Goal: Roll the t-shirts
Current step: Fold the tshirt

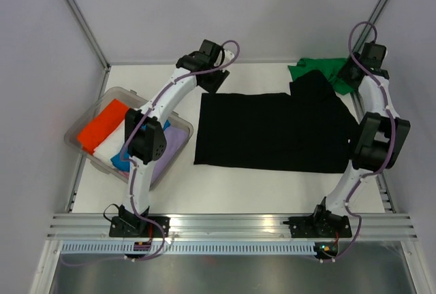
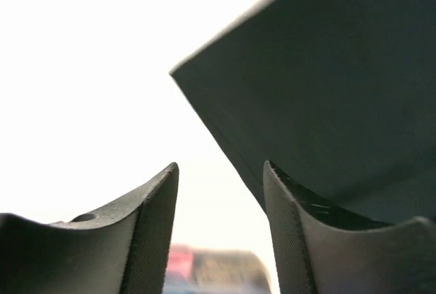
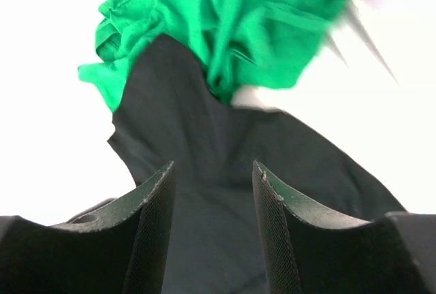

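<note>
White tabletop, grey walls, black t-shirt flat, left claw and right claw parted

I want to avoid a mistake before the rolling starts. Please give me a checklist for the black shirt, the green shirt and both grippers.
1. black t-shirt lies spread flat: ok.
2. left gripper open and empty, beside the shirt's far left corner: ok.
3. right gripper open and empty above the black fabric: ok.
4. green t-shirt apart from the black one: not ok; it is bunched and touches the far right sleeve.
5. Fingers low enough to pinch the fabric: not yet.
</note>
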Available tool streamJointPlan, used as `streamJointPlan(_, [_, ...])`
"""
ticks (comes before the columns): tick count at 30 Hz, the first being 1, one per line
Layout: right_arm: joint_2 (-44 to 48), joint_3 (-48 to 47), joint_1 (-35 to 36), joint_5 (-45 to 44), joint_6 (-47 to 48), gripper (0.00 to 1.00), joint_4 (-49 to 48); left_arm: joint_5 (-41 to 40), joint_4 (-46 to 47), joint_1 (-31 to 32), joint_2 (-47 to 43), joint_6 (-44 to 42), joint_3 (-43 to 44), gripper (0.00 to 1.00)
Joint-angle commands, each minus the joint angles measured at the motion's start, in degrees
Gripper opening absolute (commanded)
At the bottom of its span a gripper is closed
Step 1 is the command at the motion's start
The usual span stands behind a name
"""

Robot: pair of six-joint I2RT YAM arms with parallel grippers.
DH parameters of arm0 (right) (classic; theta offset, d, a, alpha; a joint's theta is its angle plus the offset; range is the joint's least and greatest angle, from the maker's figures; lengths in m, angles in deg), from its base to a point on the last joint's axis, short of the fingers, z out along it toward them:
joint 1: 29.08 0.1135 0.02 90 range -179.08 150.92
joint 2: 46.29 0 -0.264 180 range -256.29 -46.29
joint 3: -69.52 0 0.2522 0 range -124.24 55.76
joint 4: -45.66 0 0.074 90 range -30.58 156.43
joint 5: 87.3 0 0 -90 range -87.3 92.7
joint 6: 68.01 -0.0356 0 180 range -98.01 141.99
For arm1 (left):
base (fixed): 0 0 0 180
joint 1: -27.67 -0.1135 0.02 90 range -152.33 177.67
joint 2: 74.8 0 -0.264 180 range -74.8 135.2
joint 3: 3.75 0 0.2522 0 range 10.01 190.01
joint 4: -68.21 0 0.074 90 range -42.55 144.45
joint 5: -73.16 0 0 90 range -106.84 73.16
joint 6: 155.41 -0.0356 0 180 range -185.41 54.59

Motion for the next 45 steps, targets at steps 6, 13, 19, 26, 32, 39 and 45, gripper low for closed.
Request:
streamJointPlan(6, [-20.88, -19.54, 3.38, -1.38, 2.75, 0.55, 5.80, -6.67, 1.60, -4.00, 14.26, 11.90, 11.07, 0.69])
streamJointPlan(13, [-29.87, -30.01, 5.41, -2.36, 6.18, 0.55, 6.86, -7.81, 6.95, -5.59, 18.84, 12.09, 13.09, 0.74])
streamJointPlan(19, [-30.23, -29.67, 5.67, -1.57, 7.50, 0.44, 7.12, -5.89, 7.41, -7.26, 20.95, 13.57, 12.48, 0.76])
streamJointPlan(26, [-28.91, -26.23, 5.67, -2.18, 7.41, 0.17, 6.07, 0.44, 7.32, -8.31, 22.26, 14.10, 11.95, 0.67])
streamJointPlan(32, [-26.45, -24.66, 5.67, -1.13, 7.93, 0.00, 6.07, 4.49, 7.67, -8.49, 23.94, 16.30, 11.78, 0.59])
streamJointPlan(39, [-21.88, -20.00, 5.67, -1.13, 9.34, 0.00, 4.93, 7.74, 7.76, -9.10, 25.69, 18.41, 11.69, 0.61])
streamJointPlan(45, [-18.01, -16.04, 5.67, -0.52, 10.31, 0.00, 3.61, 10.55, 8.11, -10.07, 26.57, 17.80, 12.04, 0.34])
